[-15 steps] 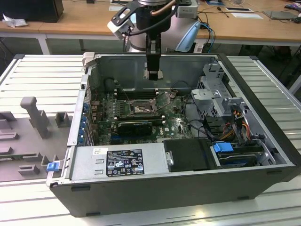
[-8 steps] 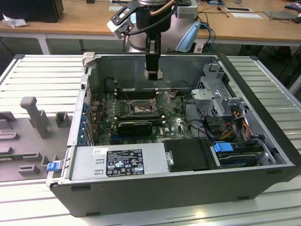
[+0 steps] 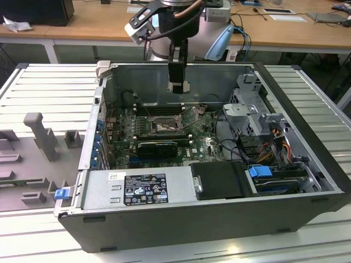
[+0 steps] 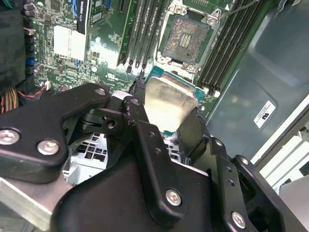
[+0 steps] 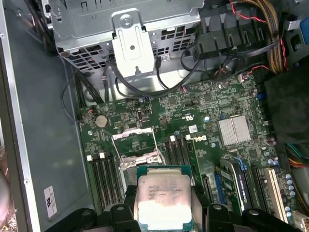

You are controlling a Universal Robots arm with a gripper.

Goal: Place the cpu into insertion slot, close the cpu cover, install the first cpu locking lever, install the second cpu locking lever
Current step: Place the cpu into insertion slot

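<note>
Exterior view is showing the open computer case (image 3: 181, 219) lying on the slatted bench (image 3: 33, 82), with the hand (image 3: 178, 86) hanging above the green motherboard (image 3: 205, 143). In the first wrist view the hand is pinching the cpu (image 5: 164, 200) flat by two opposite edges. The insertion slot (image 5: 135, 147) is lying empty just beyond the chip's edge, seemingly not squarely beneath it.

Ribbed grey metal table (image 3: 49, 82) up front, long wooden desk (image 3: 88, 24) just behind the table, white papers (image 3: 288, 17) and a dark box (image 3: 46, 11) further behind the table on that desk, grey moulded tray (image 3: 49, 175) sitting on the table toward the exterior view's left, even indoor light all over.
</note>
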